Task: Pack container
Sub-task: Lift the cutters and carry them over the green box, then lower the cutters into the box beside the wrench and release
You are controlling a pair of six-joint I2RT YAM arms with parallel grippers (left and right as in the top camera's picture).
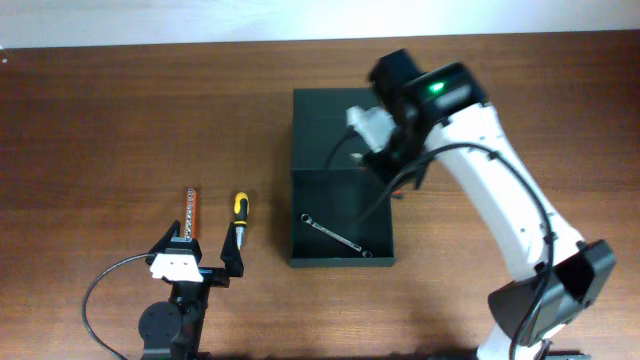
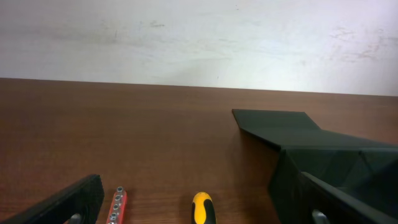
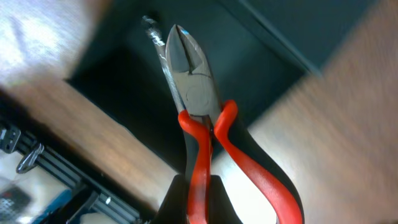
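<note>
One wrench (image 1: 337, 235) sits packed in the container (image 1: 318, 130), mid-tabletop; right pincer (image 1: 385, 155) is clenched on red pliers (image 3: 199, 106) above it. Screwdriver (image 1: 239, 212) and bit holder (image 1: 190, 212) are not yet packed, left of the container by the released left pincer (image 1: 208, 248).

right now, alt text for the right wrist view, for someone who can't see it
Red-handled cutting pliers, held by a handle in the right arm's shut jaws, hang above the open dark container. Blurred wooden table shows on both sides.
</note>
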